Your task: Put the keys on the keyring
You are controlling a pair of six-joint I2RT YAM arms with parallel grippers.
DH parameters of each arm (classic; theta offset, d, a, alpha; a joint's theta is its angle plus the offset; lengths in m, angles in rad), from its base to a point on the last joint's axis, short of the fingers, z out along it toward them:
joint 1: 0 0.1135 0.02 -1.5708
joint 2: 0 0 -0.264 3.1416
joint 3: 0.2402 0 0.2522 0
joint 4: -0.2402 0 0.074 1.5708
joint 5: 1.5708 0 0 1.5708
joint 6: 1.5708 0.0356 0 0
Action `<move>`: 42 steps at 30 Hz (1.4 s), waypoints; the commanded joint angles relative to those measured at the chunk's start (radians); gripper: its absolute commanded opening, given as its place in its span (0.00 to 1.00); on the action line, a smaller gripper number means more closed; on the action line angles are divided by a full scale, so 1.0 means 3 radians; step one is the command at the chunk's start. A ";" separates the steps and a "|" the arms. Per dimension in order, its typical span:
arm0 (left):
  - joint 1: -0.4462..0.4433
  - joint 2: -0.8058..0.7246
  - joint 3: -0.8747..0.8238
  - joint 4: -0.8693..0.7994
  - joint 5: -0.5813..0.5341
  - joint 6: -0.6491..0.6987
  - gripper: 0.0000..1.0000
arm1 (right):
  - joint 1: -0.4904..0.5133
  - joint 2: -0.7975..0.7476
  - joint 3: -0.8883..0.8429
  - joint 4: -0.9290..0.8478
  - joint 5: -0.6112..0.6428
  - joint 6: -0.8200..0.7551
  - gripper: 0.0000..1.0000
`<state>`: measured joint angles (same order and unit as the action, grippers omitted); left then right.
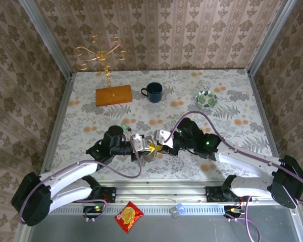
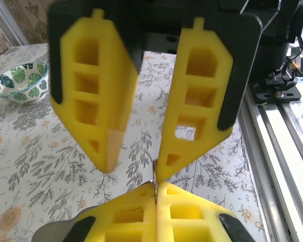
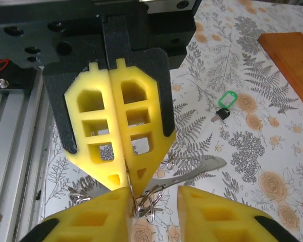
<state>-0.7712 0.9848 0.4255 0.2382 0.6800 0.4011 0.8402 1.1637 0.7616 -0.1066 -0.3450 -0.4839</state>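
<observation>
My left gripper point(image 2: 155, 195) is clenched on the keyring point(image 2: 155, 174) — in the left wrist view its thin metal edge stands upright, pinched between my two yellow pads point(image 2: 187, 217) with no gap showing. My right gripper point(image 3: 152, 195) is released: its fingers point(image 3: 91, 219) stand apart. The keyring and the wire loops tangled with it hang in the gap between them, close to the left-hand finger, and I cannot tell whether they touch it. The two grippers meet tip to tip above the near middle of the table point(image 1: 232, 136), the left reaching in from the left and the right from the right. A flat grey strip point(image 3: 197, 169) runs out from the loops to the right, well above the table; whether it is metal or fabric I cannot tell.

The green-headed key point(image 3: 225, 99) lies loose on the table, apart from both grippers — in the top view it sits beyond the left gripper, toward the wooden base point(image 1: 113, 95) of the gold wire stand point(image 1: 101, 53). Farther back stand a dark mug point(image 1: 153, 92) and a leaf-patterned bowl point(image 1: 206, 99), well apart from the grippers
</observation>
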 commanded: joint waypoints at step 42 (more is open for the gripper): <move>-0.0212 -0.0442 -0.0033 -0.0072 -0.0633 0.0303 0.00 | 0.0016 0.0093 0.0212 0.0014 -0.0254 -0.0242 0.00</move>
<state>-0.8307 0.8661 0.4191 0.2008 0.4915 0.5014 0.8360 1.1816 0.7845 -0.1040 -0.3756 -0.5495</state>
